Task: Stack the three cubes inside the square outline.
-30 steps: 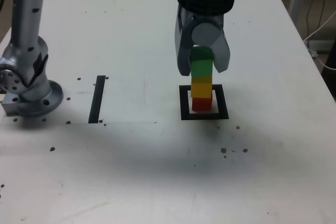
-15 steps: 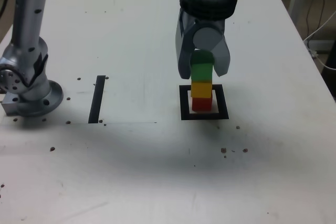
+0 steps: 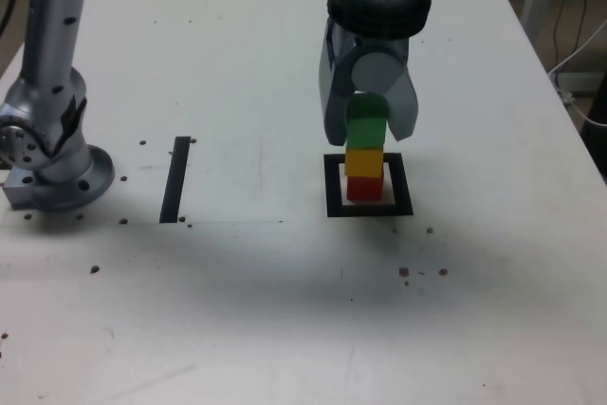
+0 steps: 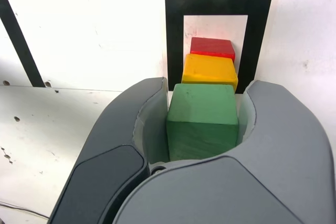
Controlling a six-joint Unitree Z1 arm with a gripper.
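- Square outline [image 3: 331, 187]: thick black frame with a pale centre, on the white table [image 3: 237, 310], right of centre in the exterior view. Inside it stands a three-cube column.
- Red cube [image 3: 364, 188] at the bottom, resting on the pale centre of the outline. In the wrist view [image 4: 212, 47] it sits roughly centred across the pale field.
- Yellow cube [image 3: 364, 161] directly on the red cube, edges roughly flush in the exterior view. In the wrist view [image 4: 209, 72] it covers most of the red cube.
- Green cube [image 3: 366, 130] on top of the yellow cube, touching it, upright.
- Gripper [image 3: 370, 130]: points down over the column, jaws narrow, one grey finger [image 3: 333, 101] on each side of the green cube. Wrist view: green cube [image 4: 202, 120] sits between the two inner pads [image 4: 152, 124] and looks clamped by them; the gripper [image 4: 202, 124] is holding the green cube.
- Seen from the gripper, the yellow and red cubes lie straight below the held cube; in the exterior view, at 6 o'clock from the fingertips.
- Black tape strip [image 3: 175, 178]: at 9 o'clock from the outline in the exterior view, well apart from it, lying bare.
- Arm base [image 3: 52, 154]: grey column at the exterior view's left edge, beyond the tape strip.
- Small dark specks scattered on the table surface.
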